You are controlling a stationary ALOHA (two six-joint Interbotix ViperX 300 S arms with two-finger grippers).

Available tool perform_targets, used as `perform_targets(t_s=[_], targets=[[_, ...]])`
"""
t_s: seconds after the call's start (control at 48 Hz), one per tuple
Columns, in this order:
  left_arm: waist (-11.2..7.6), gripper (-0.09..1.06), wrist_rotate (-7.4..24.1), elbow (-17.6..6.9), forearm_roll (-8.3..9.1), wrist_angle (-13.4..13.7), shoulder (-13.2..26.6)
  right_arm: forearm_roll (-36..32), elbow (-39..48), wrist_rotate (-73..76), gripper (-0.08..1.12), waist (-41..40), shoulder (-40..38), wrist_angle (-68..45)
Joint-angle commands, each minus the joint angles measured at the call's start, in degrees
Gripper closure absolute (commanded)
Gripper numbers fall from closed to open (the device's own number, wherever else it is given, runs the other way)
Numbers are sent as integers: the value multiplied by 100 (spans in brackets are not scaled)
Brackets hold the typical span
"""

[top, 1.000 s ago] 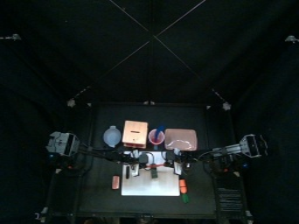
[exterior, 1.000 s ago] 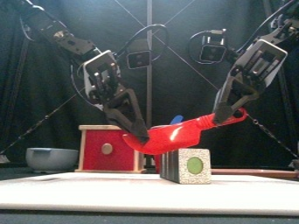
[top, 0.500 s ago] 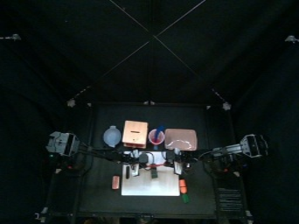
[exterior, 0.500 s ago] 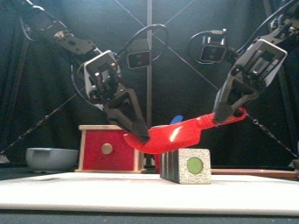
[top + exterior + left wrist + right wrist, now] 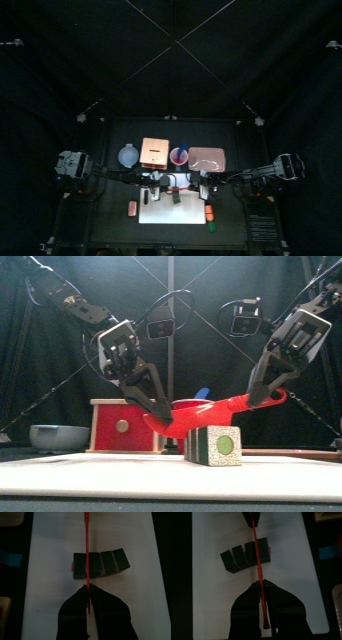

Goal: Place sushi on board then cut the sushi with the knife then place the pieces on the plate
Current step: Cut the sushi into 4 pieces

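A dark green sushi roll (image 5: 214, 444) of several blocks lies on the white cutting board (image 5: 147, 474). A red toy knife (image 5: 198, 414) hangs tilted just above it, held at both ends. My left gripper (image 5: 163, 416) is shut on the blade end, my right gripper (image 5: 257, 399) on the handle end. In the left wrist view the knife (image 5: 86, 542) shows edge-on, crossing the roll (image 5: 103, 563) at the gap after its end block, with the left gripper (image 5: 87, 588) shut on it. In the right wrist view the right gripper (image 5: 260, 588) is shut on the knife (image 5: 256, 552) over the roll (image 5: 241, 557).
Behind the board (image 5: 167, 215) stand the wooden box (image 5: 155, 151), the blue-grey bowl (image 5: 128, 155), the red cup (image 5: 179, 155) and the pink tray (image 5: 206, 158). A small red toy (image 5: 132, 208) lies left of the board; an orange toy (image 5: 209, 212) lies at its right edge.
Both grippers have come down a little with the knife, so the blade now sits lower, close to the roll's top. The roll has not moved.
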Motion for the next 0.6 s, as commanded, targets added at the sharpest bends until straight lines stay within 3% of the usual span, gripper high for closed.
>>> perform_targets(t_s=[0.021, 0.604], targets=[[18, 56, -9, -88, 9, 18, -18, 18, 9, 9, 68, -35, -18, 9], [237, 56, 9, -114, 44, 18, 220, 193, 18, 9, 68, -53, 773, -88]])
